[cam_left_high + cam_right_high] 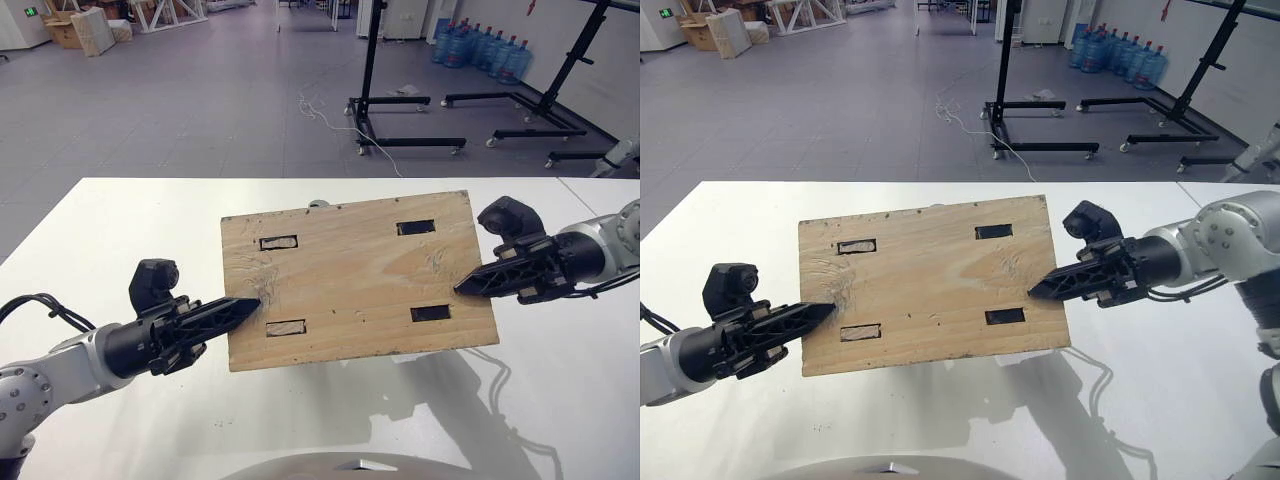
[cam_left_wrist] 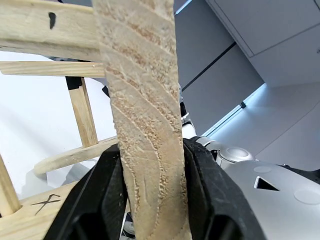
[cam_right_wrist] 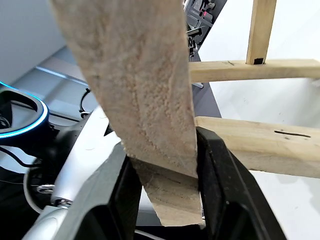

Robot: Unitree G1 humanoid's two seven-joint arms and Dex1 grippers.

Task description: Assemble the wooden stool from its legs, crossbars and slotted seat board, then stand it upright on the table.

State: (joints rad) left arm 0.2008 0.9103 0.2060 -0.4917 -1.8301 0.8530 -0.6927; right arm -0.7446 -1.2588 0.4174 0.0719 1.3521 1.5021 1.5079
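Observation:
The slotted seat board point(image 1: 350, 275) is a pale wooden rectangle with four slots, held tilted above the white table point(image 1: 110, 230). My left gripper point(image 1: 245, 306) is shut on its left edge, and my right gripper point(image 1: 468, 286) is shut on its right edge. In the left wrist view the board's edge point(image 2: 145, 115) sits clamped between the black fingers point(image 2: 90, 200), with legs and crossbars point(image 2: 82, 112) joined beneath it. The right wrist view shows the board edge point(image 3: 135, 75) between its fingers point(image 3: 220, 175), and the wooden frame point(image 3: 255, 70) under the seat.
Black wheeled stands point(image 1: 400, 110) and blue water bottles point(image 1: 485, 50) stand on the grey floor beyond the table's far edge. Cardboard boxes point(image 1: 90, 30) lie at the far left. Bare white tabletop surrounds the board on both sides.

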